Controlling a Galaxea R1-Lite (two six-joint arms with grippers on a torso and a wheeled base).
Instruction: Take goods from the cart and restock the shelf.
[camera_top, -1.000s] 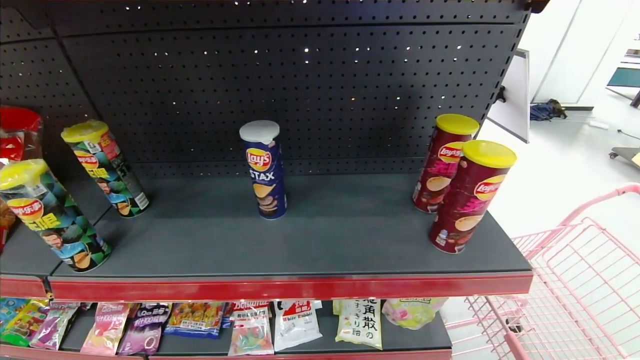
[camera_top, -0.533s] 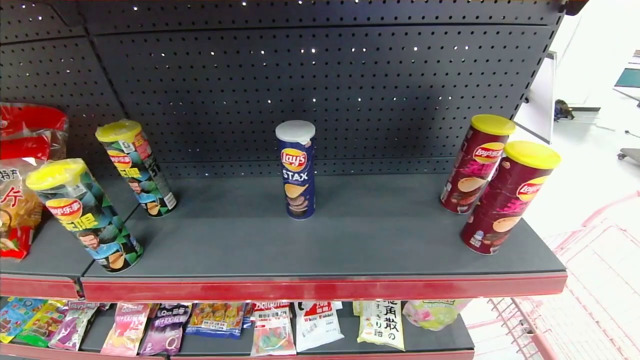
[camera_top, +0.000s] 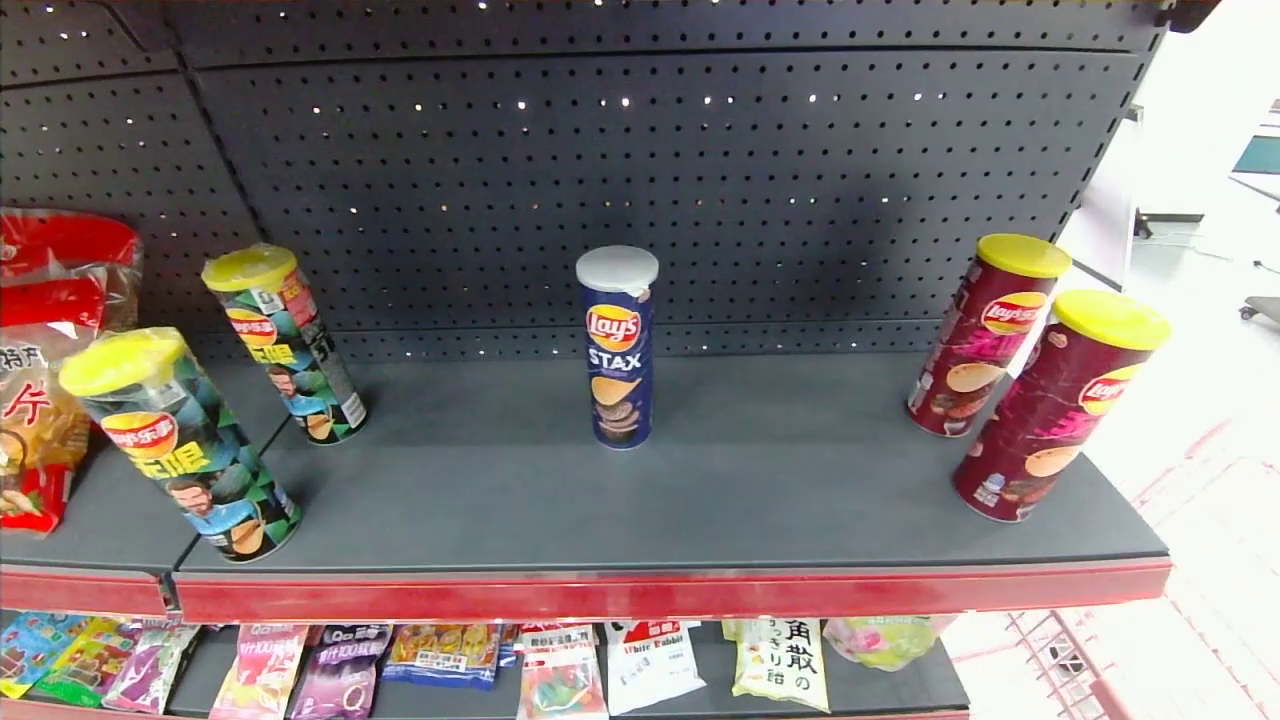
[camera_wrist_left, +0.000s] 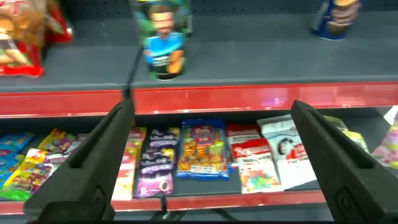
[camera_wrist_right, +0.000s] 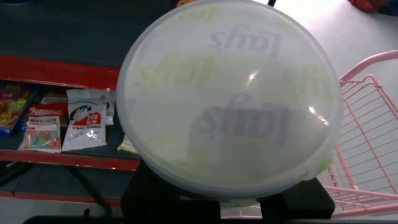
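A chip can with a pale translucent lid (camera_wrist_right: 229, 99) sits close to the right wrist camera, and my right gripper (camera_wrist_right: 221, 208) is shut on it from below, in front of the shelf and beside the pink cart (camera_wrist_right: 373, 143). My left gripper (camera_wrist_left: 211, 104) is open with nothing between its fingers, facing the red front edge of the shelf (camera_wrist_left: 249, 96). On the grey shelf board (camera_top: 640, 500) a blue can (camera_top: 618, 350) stands upright in the middle. Two maroon cans (camera_top: 985, 335) (camera_top: 1060, 405) stand at the right and two green-patterned cans (camera_top: 285, 345) (camera_top: 180, 445) at the left.
Snack bags (camera_top: 40, 380) crowd the far left of the shelf. Candy and snack packets (camera_top: 650, 665) hang in a row on the lower shelf. Bare board lies on both sides of the blue can. A corner of the cart (camera_top: 1080, 670) shows at the lower right.
The head camera has swung to the left, so the shelf and cans sit further right in the picture and most of the cart has left it. The cans have not moved on the shelf.
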